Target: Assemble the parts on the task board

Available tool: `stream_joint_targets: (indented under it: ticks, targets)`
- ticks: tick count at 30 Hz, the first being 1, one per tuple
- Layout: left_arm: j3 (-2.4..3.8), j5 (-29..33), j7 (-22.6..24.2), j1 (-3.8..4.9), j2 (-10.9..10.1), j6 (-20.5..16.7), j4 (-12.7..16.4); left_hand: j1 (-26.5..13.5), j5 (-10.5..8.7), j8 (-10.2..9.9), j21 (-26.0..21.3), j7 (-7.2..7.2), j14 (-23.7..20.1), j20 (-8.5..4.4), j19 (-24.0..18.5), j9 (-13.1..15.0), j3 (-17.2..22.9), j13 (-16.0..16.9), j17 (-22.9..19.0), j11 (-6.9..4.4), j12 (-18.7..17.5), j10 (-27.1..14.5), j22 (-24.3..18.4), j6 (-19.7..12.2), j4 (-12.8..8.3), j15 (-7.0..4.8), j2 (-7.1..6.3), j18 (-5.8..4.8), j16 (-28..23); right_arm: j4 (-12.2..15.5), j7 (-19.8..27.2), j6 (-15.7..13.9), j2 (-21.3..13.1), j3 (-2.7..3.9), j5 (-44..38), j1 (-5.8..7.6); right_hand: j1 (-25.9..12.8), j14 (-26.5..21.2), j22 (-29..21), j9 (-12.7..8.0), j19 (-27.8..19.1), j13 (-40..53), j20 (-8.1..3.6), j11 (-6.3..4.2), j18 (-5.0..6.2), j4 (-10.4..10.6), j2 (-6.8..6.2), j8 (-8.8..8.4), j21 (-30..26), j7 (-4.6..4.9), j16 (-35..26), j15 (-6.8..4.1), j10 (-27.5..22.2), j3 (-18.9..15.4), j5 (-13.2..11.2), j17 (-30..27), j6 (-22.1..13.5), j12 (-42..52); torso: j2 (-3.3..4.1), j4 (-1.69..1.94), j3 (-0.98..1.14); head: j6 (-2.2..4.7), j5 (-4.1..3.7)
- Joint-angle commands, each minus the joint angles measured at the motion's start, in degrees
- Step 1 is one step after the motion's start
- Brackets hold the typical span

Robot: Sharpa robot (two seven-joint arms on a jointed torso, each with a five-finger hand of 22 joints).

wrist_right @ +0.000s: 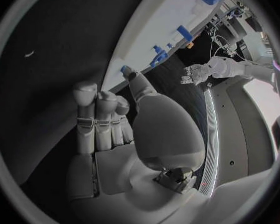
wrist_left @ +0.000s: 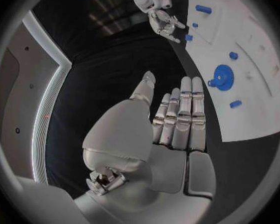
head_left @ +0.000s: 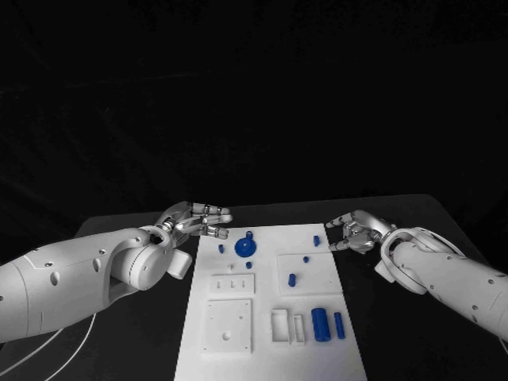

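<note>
board [head_left: 237, 333]: white, mid-table, between both arms
near parts: large blue cylinder [head_left: 321, 320] and slim one [head_left: 339, 324] lying flat at near right of board
mid part: small blue peg [head_left: 292, 279], untouched
far parts: blue gear [head_left: 245, 246] and peg [head_left: 317, 239] at far edge
left hand [head_left: 197, 220]: just off far-left corner, fingers straight and together, thumb apart, holding nothing
right hand [head_left: 355, 232]: by far-right edge, fingers loosely curled, empty, thumb tip near peg; contact unclear
step: likely picking far-right peg; pinch across its sides, lift straight, avoid knocking neighbours
</note>
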Motion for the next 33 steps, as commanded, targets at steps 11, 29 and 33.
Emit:
stream_joint_targets:
  ticks: [11, 29, 33]
  targets:
    - [0.09, -0.03, 0.85, -0.06, 0.18, 0.98, 0.08, -0.15, -0.11, 0.13, -0.30, 0.05, -0.51, 0.08, -0.09, -0.03, 0.05, 0.05, -0.02, 0.02, 0.34, -0.34, -0.09, -0.28, 0.10, 0.03, -0.28, -0.37, -0.10, -1.78, 0.92, -0.77, 2.38, 0.01, -0.95, -0.78, -2.56, 0.45, 4.60, 0.14, 2.83, 0.78, 0.02, -0.12, 0.82, -0.07, 2.60, -0.16, 1.57, -0.05, 1.32, 0.05, 0.62, -0.01, -0.40, 1.50, 5.19, 1.45, 0.04, 0.16, -0.31, 0.09, 0.13]
    - [0.12, -0.18, 0.40, -0.05, 0.21, 1.03, 0.18, -0.03, -0.07, 0.11, -0.38, 0.09, -0.43, 0.03, 0.07, -0.04, 0.17, 0.05, -0.02, 0.04, 0.34, -0.40, -0.16, -0.48, 0.16, -0.01, -0.26, -0.38, 0.00, -3.12, 0.29, -0.73, 4.07, -0.08, 0.12, -0.89, -4.53, 0.67, 4.63, 0.27, 2.81, 1.04, 0.01, -0.13, 0.85, -0.92, 3.56, -0.04, 2.37, -0.19, 1.57, 0.02, 0.92, 2.22, -1.60, 2.22, 8.73, 1.85, -0.05, -0.01, -0.41, 0.21, 0.60]
    - [0.12, -0.20, 0.39, -0.05, 0.28, 1.02, 0.18, -0.03, -0.07, 0.11, -0.38, 0.09, -0.43, 0.03, 0.07, -0.04, 0.17, 0.05, -0.02, 0.04, 0.34, -0.40, -0.16, -0.48, 0.16, -0.01, -0.26, -0.38, 0.00, -3.33, 0.29, -0.74, 4.44, -0.13, 0.32, -0.89, -4.59, 0.68, 4.65, 0.27, 2.82, 1.08, 0.02, -0.14, 0.83, -0.88, 3.57, -0.03, 2.47, -0.20, 1.58, 0.02, 0.96, 2.22, -1.98, 2.24, 8.68, 1.90, -0.03, 0.10, -0.42, 0.27, 0.57]
